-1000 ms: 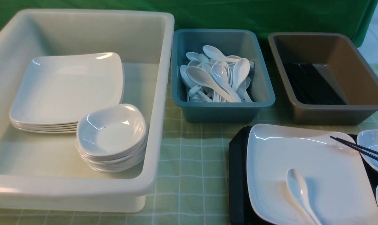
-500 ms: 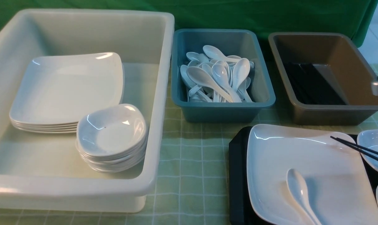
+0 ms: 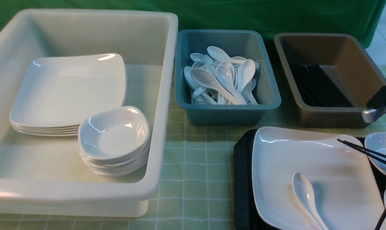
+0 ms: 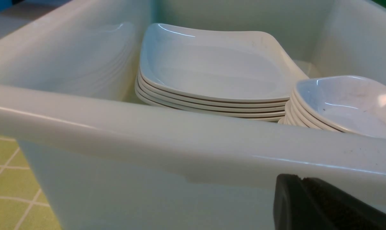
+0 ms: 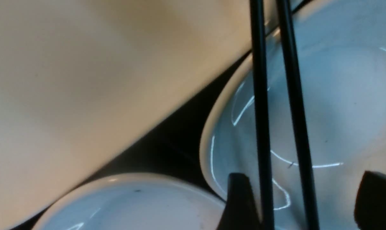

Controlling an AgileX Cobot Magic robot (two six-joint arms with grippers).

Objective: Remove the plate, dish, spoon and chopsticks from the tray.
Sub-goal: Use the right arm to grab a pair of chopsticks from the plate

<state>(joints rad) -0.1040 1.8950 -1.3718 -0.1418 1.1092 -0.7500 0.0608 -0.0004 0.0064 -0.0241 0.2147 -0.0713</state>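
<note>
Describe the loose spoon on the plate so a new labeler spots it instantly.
Find the black tray at the front right; a large white rounded-square plate sits on it. The spoon lies alone on that plate's near part, bowl end away from the robot. All other spoons are heaped in the teal tub behind.

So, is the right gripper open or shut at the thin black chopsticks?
Open. On the right gripper the fingers stand wide apart, both chopsticks in the gap between.

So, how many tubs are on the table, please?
3: the white tub on the left, the teal tub in the middle, the brown tub on the right; others may lie off-frame.
</note>
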